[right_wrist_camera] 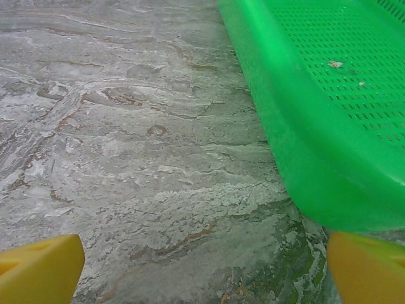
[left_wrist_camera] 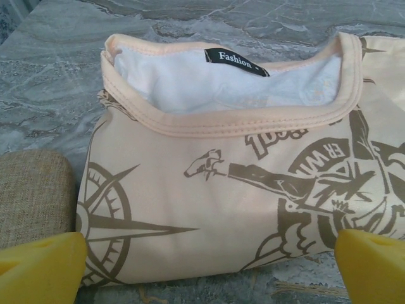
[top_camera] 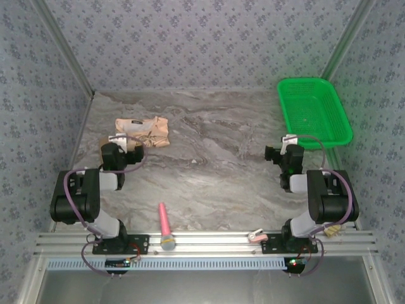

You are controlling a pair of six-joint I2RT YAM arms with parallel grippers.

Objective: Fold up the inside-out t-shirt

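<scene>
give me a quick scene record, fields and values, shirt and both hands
t-shirt: compact bundle, far left of table, print outward, dark neck label showing
left hand: open, facing the t-shirt, holding nothing
right hand: open, over bare table beside the basket
basket: green, far right, a few specks inside
near edge: pink-handled tool

- Soft peach-tan cloth t-shirt (left_wrist_camera: 209, 209), at 10 o'clock on the table: dark brown compass and nautical prints, off-white inside the neck.
- Small black neck label (left_wrist_camera: 236, 61): white "Fashion" lettering.
- Bright green perforated plastic basket (top_camera: 314, 111), at 2 o'clock: one plain green.
- Grey marbled tabletop (top_camera: 215, 164): brownish veins.
- Blue-grey wallpapered walls (top_camera: 209, 38): small repeating floral motifs.
- Pink slender rod (top_camera: 164, 220), at 6 o'clock.
</scene>
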